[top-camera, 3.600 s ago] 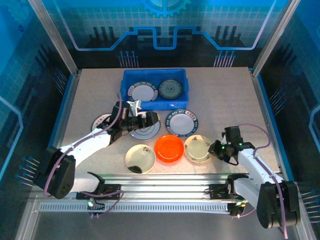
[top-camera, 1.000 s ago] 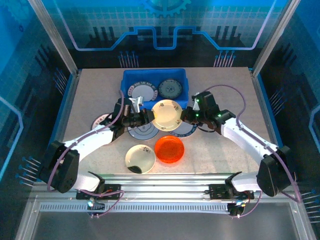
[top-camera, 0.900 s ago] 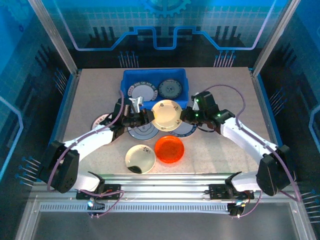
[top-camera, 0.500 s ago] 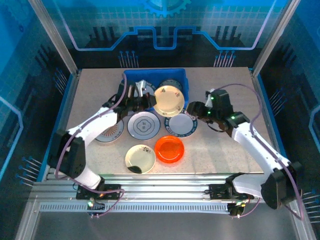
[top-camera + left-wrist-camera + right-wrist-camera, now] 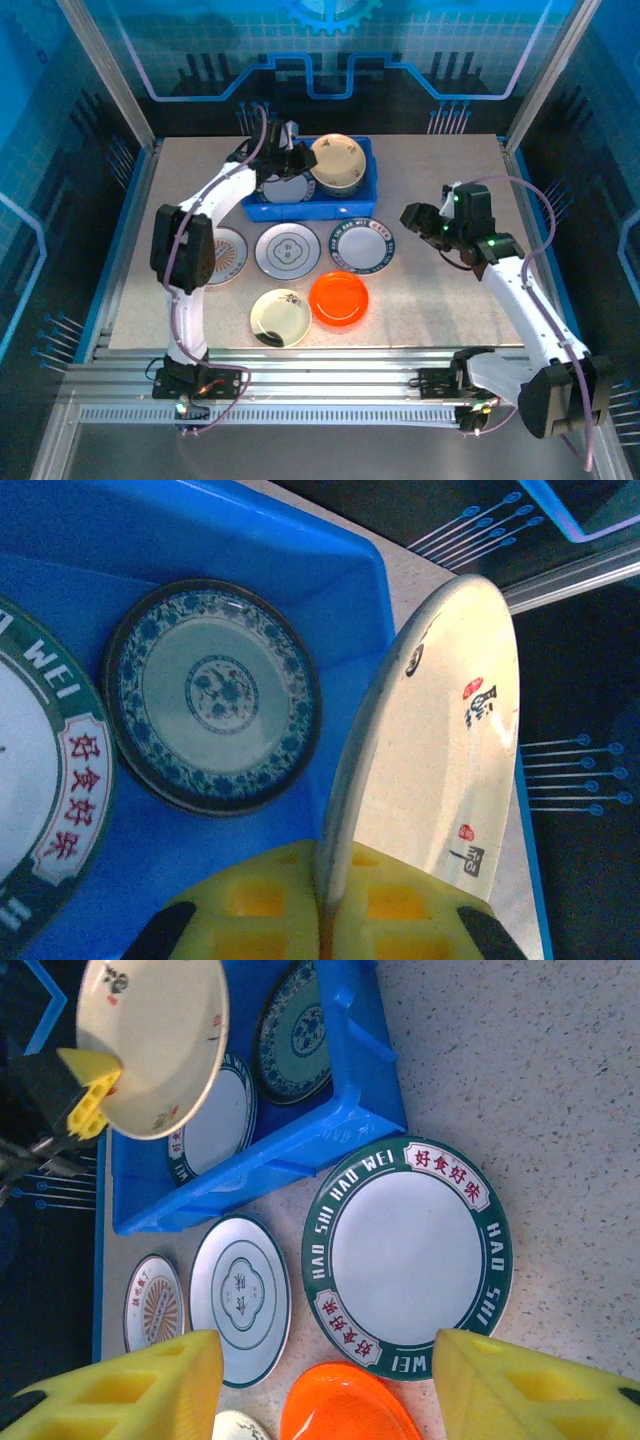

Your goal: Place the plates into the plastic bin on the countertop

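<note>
Two plates lie flat on the floor of the plastic bin. The white lettered plate is in the left half and the teal patterned plate is in the right half, just beside each other.

One further plate, the cream plate, is tilted on edge above the right half of the bin, over the teal patterned plate. The left claw is clamped on its rim, one pad on each face. It has not been released, so this placement counts as in progress.

Five plates lie on the desk outside the bin.
- Row near the bin's front wall: a brown-centred plate, partly hidden by the left arm; a grey-white plate; a green-rimmed plate.
- Row nearer the arm bases: a second cream plate and an orange plate, just beside each other.

The right claw is spread wide and carries nothing. It hovers just right of the green-rimmed plate.

Assessment: less than half of the task is complete. Two plates are placed, one is at the point of placement and five are left to collect. Both floor positions of the bin are occupied, so further plates will probably have to be stacked on those already inside.
</note>
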